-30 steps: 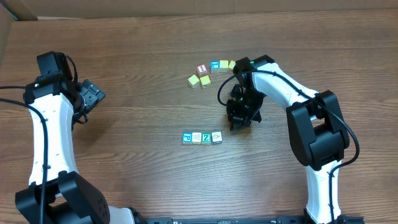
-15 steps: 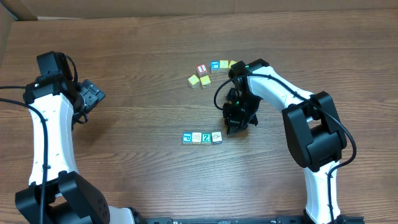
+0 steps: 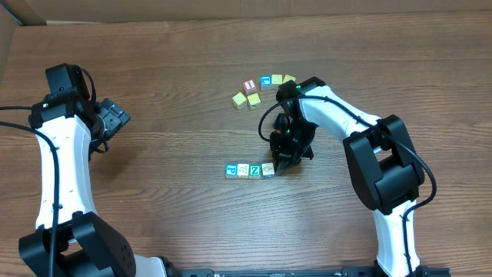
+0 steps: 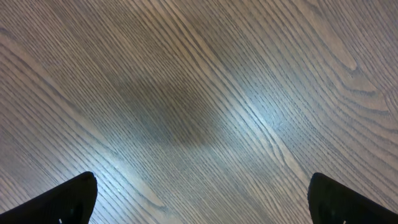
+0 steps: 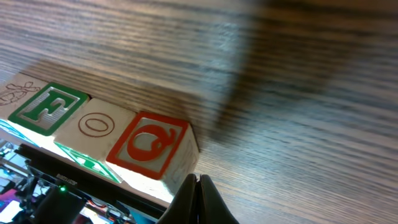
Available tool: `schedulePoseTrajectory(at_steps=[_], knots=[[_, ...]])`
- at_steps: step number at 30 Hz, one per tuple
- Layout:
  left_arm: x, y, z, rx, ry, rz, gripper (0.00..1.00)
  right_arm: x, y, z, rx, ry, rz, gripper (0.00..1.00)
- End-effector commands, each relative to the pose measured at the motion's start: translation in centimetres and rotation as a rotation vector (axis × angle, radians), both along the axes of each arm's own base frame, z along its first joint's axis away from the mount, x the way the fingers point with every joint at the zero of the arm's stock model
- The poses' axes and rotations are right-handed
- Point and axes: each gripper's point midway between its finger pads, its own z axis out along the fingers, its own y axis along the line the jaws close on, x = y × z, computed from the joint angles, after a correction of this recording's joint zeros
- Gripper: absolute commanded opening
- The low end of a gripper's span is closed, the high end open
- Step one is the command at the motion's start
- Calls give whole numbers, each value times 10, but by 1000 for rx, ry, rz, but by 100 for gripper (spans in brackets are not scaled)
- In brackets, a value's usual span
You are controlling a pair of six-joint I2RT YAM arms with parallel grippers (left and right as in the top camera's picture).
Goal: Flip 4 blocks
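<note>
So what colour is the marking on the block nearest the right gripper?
Red, on that block; right wrist view.

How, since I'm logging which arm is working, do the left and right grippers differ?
The left gripper stands wide open; the right gripper is shut. The left gripper hangs over the table far from the blocks; the right gripper points down beside the row's end block. Neither holds anything.

From above, the brown wooden table (image 3: pixel 169 61) is lit evenly, with a small soft shadow under the white right arm (image 3: pixel 338 114). The left wrist view shows a bright white shine on the wood beside a big dark shadow (fuzzy at its edges). In the right wrist view the far wood is blurry, but the red-framed cream wooden block (image 5: pixel 149 146) looks bright and clear.
</note>
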Motion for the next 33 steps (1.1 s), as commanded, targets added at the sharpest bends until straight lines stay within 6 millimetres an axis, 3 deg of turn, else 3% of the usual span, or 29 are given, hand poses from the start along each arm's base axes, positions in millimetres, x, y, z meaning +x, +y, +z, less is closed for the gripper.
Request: schedulePoseTrajectory(at_steps=[1, 33], knots=[[1, 3, 5, 11, -14, 7, 99, -2, 5, 9, 24, -16, 9, 4], [1, 3, 5, 11, -14, 8, 100, -6, 10, 10, 31, -9, 17, 4]])
